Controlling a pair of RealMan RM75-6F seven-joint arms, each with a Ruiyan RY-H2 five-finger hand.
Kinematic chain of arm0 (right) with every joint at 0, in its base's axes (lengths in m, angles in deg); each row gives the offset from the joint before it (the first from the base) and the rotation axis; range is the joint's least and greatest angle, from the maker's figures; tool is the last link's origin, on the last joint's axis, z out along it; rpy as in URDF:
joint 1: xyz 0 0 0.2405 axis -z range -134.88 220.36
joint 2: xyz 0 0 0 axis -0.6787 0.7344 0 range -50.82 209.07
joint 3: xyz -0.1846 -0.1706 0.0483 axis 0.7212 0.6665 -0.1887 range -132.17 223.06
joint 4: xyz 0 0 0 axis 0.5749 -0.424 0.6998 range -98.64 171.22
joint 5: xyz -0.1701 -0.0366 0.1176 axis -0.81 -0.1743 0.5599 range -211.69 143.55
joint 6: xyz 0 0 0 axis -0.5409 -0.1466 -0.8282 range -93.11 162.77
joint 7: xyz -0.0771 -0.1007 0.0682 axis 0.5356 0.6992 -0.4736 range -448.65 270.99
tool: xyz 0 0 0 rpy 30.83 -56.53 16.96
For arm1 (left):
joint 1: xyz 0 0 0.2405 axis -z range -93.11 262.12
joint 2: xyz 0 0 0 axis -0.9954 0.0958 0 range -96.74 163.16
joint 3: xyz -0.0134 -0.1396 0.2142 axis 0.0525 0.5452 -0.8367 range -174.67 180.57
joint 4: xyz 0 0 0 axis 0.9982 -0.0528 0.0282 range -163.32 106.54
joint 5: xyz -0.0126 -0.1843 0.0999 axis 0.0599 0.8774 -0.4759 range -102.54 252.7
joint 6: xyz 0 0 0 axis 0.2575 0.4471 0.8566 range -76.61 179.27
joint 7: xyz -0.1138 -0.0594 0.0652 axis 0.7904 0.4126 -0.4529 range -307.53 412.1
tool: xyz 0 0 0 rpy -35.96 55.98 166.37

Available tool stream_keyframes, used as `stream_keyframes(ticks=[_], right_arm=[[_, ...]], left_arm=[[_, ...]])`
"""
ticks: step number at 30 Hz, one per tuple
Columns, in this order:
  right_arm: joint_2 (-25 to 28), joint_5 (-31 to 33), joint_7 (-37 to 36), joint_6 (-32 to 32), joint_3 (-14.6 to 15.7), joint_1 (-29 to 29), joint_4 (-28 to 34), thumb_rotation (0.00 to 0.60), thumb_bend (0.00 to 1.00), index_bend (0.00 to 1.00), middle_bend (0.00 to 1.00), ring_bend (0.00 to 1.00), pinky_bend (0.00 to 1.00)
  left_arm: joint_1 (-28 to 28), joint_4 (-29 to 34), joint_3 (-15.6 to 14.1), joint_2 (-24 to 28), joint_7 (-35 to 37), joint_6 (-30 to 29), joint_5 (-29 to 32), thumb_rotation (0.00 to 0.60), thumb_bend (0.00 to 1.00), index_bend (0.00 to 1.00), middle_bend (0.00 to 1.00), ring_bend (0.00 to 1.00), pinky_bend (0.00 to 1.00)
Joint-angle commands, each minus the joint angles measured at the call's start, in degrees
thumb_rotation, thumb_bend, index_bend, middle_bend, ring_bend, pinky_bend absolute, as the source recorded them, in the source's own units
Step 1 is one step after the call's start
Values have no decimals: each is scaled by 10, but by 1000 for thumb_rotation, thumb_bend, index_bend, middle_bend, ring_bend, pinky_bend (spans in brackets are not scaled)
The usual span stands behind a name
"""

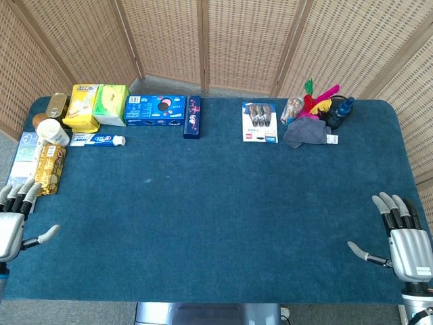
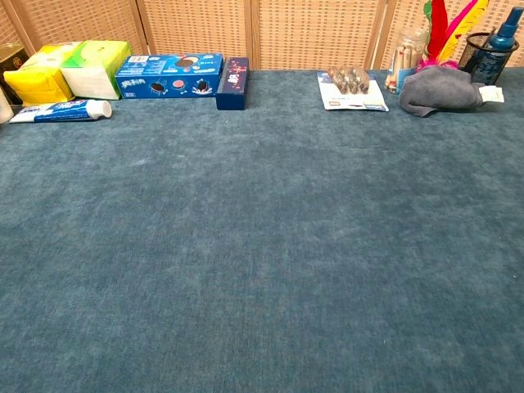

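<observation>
Gold chocolate pack (image 1: 48,170) — flat at table's left edge, lengthwise, just beyond left hand (image 1: 15,222)'s spread fingertips; not touched, not held.
</observation>
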Motion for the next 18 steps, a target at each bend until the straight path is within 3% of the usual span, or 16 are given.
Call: stream_keyframes(ticks=[1,2,4,5,8,18], right_arm=[[-2,-1,2,0,0,0,-1,246,0,0,0,0,9],[-2,-1,3,-1,0,0,-1,246,0,0,0,0,9],[-3,-1,5,-1,0,-1,-2,245,0,0,0,0,10],[-4,-1,5,-2,1,-1,-2,246,0,0,0,0,9],[-4,-1,6,-1,1,-1,-2,246,0,0,0,0,10],[0,-1,-3,2,0,1,1,247,0,0,0,0,10]], left_arm=[[1,-20,9,-16,1,-26,-14,0,0,6,584,667,390],[0,-29,11,-24,2,-40,-23,0,0,5,721,821,608],[-1,-33,10,-28,2,-45,-27,0,0,5,896,972,890],[-1,-35,11,-30,2,-49,-30,0,0,5,954,996,957],[-2,-44,12,-36,5,-58,-35,0,0,5,1000,1000,992],[-2,-38,8,-34,-1,-46,-29,0,0,7,1000,1000,1000]])
